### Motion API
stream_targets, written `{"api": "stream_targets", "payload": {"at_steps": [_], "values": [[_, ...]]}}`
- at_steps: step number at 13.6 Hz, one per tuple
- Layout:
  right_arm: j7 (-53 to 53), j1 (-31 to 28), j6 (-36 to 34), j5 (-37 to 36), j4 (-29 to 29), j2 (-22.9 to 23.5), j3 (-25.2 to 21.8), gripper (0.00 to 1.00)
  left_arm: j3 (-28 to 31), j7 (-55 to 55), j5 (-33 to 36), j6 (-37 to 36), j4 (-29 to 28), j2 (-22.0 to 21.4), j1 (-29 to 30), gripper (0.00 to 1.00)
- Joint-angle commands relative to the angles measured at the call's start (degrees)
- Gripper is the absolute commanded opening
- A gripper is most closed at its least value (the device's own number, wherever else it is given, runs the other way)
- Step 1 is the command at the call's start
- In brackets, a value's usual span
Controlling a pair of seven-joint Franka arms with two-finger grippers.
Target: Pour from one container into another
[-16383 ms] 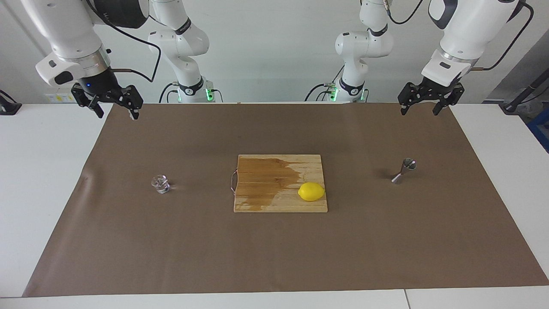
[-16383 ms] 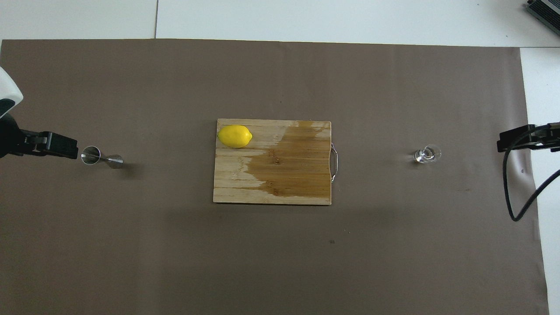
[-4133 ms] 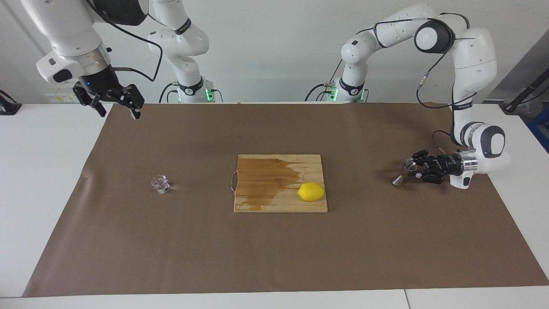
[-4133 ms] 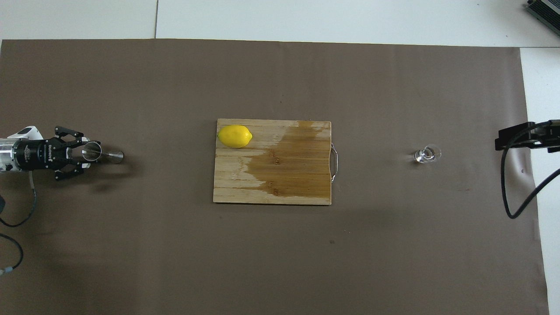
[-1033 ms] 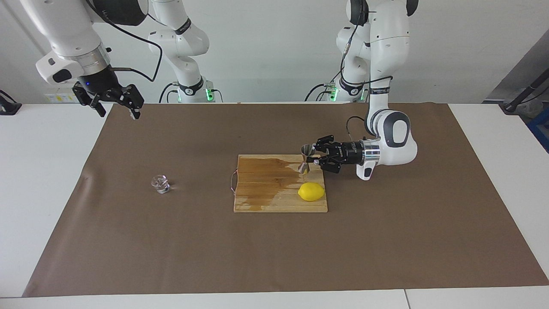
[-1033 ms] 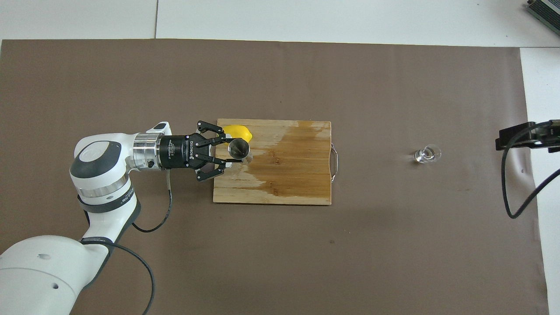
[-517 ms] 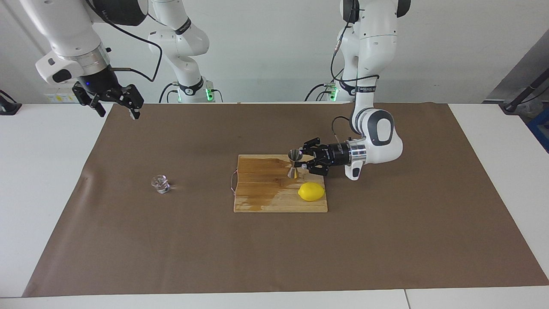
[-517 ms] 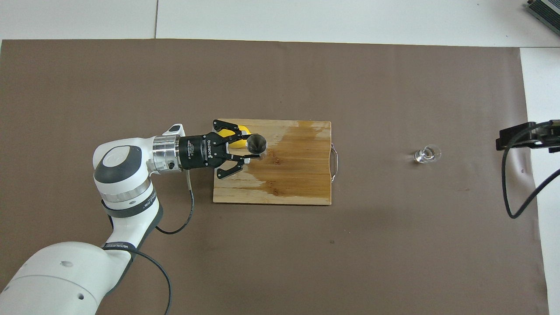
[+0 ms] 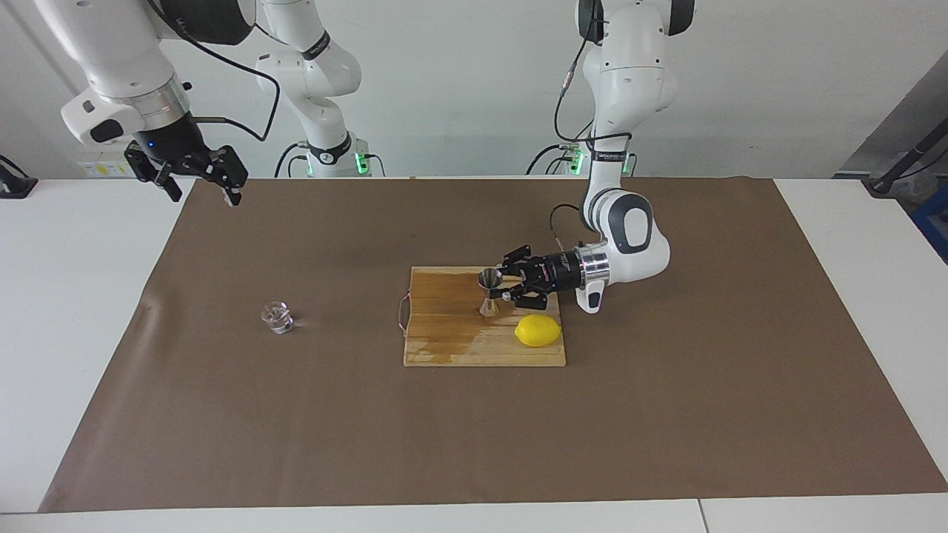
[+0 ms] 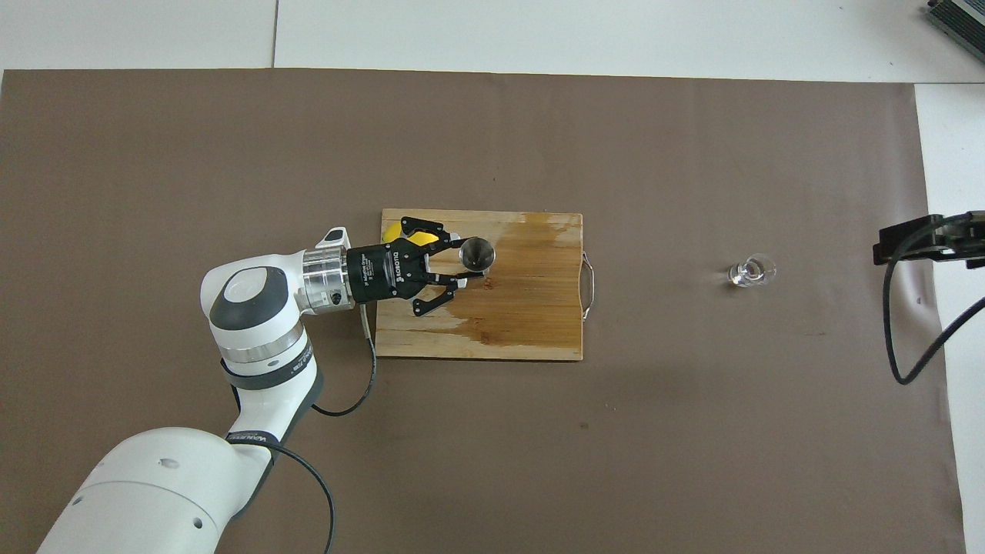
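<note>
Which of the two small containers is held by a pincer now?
The steel jigger, upright over the cutting board in the left pincer. The glass cup stands alone on the brown paper.

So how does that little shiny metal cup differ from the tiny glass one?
The metal jigger is silvery, opaque and hourglass-shaped; the glass cup is clear, short and round. The jigger is held upright over the cutting board by the left gripper, its fingers shut on it; the glass cup stands alone on the brown paper toward the right arm's end, untouched, while the right gripper waits open. The jigger looks taller. Both are small, open-topped and upright.
</note>
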Motion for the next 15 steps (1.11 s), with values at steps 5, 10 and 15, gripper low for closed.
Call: {"api": "stream_targets", "payload": {"at_steps": [5,10,15], "values": [[-1.61,-0.6,0.02,-1.26,-0.12,0.02,0.1,1.0,1.37,3.76,-3.75,0.03,-1.14,1.1,-2.49,0.34],[-1.7,-0.6,-0.07,-1.27,-0.21,0.02,0.1,1.0,1.46,5.25,-3.75,-0.5,-1.4,2.33,-2.4,0.34],[-1.7,-0.6,-0.07,-1.36,-0.21,0.02,0.1,1.0,1.46,6.83,-3.93,-0.85,-1.49,3.29,-2.4,0.34]]}}
